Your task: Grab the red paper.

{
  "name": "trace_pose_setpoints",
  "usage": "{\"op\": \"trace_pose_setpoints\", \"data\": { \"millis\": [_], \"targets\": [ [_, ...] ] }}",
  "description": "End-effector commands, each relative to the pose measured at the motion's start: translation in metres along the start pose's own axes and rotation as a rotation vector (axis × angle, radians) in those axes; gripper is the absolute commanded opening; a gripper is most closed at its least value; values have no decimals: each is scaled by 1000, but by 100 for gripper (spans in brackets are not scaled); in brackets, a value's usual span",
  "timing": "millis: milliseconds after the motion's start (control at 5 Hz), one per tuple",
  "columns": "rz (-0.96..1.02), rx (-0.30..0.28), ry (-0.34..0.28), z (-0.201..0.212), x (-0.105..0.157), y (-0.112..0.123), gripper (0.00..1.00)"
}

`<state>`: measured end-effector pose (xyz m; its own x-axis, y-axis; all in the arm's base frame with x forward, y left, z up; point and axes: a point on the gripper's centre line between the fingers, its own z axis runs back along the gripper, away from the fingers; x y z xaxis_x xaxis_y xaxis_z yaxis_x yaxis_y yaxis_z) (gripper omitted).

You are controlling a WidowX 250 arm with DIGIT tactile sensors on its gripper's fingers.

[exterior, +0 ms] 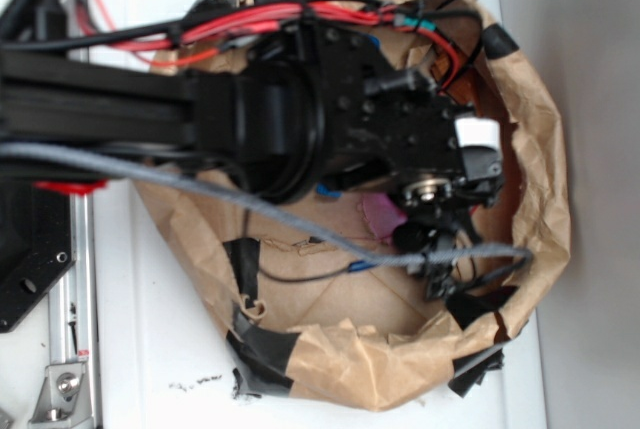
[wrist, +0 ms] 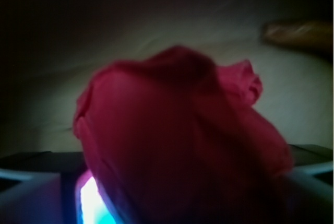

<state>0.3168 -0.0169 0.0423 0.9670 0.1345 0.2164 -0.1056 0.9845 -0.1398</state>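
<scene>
The red paper (wrist: pixel 177 130) is a crumpled wad that fills the middle of the wrist view, blurred and very close. It sits between my two dark fingers (wrist: pixel 36 164), which show only at the lower left and lower right corners, far apart. My gripper (wrist: pixel 180 160) stands open around the wad, low over the shadowed floor. Whether the fingers touch the paper I cannot tell. In the exterior view only a pinkish patch of the red paper (exterior: pixel 381 215) shows beside my gripper (exterior: pixel 436 249); the arm hides the remainder.
A brown paper bowl (exterior: pixel 545 149) patched with black tape encloses the work area. A brown-orange object (wrist: pixel 300 33) lies on the floor beyond the wad at upper right. Cables (exterior: pixel 300 224) hang across the bowl. The white table (exterior: pixel 150 349) surrounds it.
</scene>
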Motion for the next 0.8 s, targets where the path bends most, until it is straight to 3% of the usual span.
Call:
{"op": "trace_pose_setpoints", "data": {
  "millis": [0, 200, 400, 600],
  "targets": [
    [-5, -32, -57, 87, 3, 19, 0],
    [-28, -22, 23, 123, -18, 16, 0],
    [123, 98, -78, 158, -40, 22, 0],
    [175, 107, -64, 160, -47, 29, 0]
  ]
}}
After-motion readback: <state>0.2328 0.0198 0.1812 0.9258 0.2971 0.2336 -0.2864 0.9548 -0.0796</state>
